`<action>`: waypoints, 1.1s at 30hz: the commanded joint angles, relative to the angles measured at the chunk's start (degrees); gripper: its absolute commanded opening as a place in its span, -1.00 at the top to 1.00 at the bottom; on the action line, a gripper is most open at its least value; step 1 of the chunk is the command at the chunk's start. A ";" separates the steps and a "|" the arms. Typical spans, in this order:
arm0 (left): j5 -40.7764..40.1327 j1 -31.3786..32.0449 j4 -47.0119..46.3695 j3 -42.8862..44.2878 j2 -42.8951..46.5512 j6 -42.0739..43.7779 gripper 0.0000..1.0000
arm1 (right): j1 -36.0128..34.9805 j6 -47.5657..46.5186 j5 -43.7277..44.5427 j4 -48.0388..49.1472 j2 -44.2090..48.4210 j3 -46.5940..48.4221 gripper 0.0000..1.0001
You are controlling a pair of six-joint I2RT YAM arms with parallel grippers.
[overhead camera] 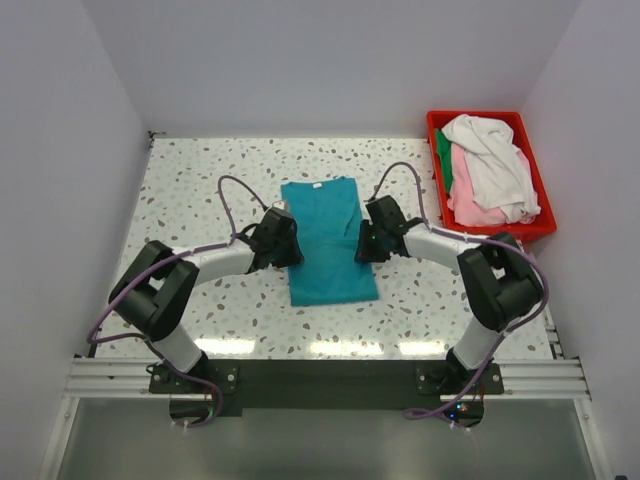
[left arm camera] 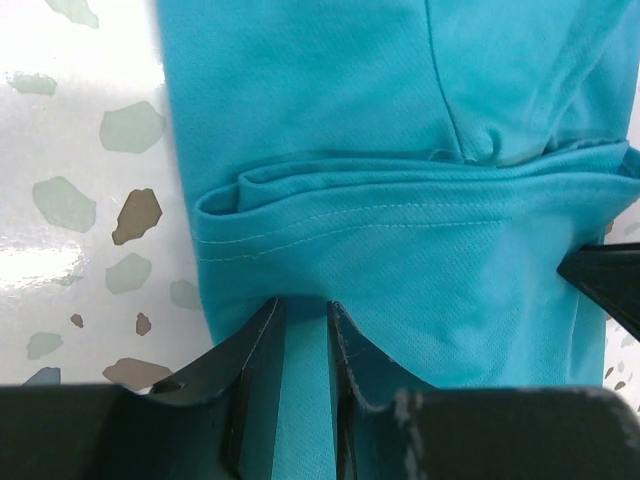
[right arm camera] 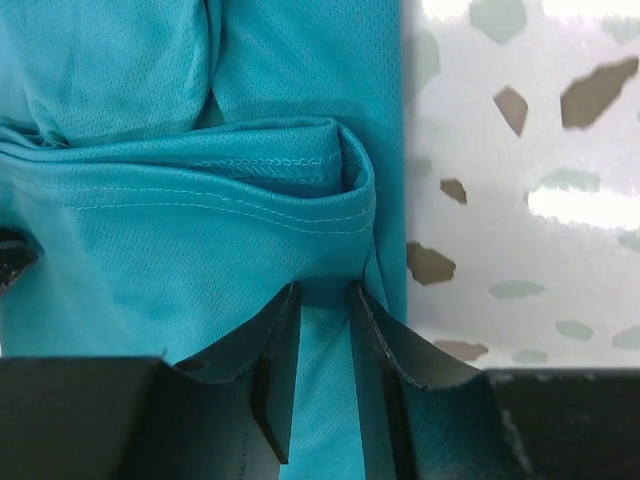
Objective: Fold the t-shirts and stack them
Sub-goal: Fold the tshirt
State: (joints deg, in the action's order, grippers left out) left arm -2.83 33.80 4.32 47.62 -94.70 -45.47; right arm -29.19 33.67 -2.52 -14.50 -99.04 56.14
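Note:
The teal t-shirt point(overhead camera: 325, 240) lies lengthwise in the middle of the table, sleeves folded in, collar at the far end. My left gripper point(overhead camera: 285, 243) is at its left edge about halfway along. My right gripper point(overhead camera: 362, 243) is at its right edge opposite. In the left wrist view the gripper point(left arm camera: 305, 305) has its jaws nearly closed with teal cloth point(left arm camera: 400, 100) between them and a stitched fold just ahead. In the right wrist view the gripper point(right arm camera: 325, 290) has its jaws parted over the teal cloth point(right arm camera: 150, 250) beside a rolled hem.
A red bin point(overhead camera: 485, 116) stands at the back right, holding a white t-shirt point(overhead camera: 495, 160), a pink one point(overhead camera: 480, 208) and a dark green one point(overhead camera: 443, 150). White walls close in the speckled table point(overhead camera: 200, 180) on three sides.

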 commanded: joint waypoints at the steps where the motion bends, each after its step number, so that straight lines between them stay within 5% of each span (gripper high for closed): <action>1: -1.04 -0.31 -1.94 -0.33 0.21 -0.15 0.43 | 0.19 2.36 1.03 0.79 3.32 -4.36 0.38; 14: -0.33 1.44 4.72 2.31 10.13 4.52 0.20 | -1.47 0.52 2.35 -5.09 15.45 -5.25 0.20; 22: 0.20 10.75 5.09 -3.48 11.73 -0.92 0.45 | -10.09 4.38 2.35 -4.13 17.84 -10.33 0.22; 33: 0.90 11.37 2.19 -14.13 11.64 -5.24 0.64 | -10.10 6.50 2.35 -3.42 20.20 -20.10 0.25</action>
State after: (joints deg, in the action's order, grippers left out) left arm -1.69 45.28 6.55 35.40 -82.91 -49.47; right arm -39.24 38.89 -0.99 -17.28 -80.18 37.89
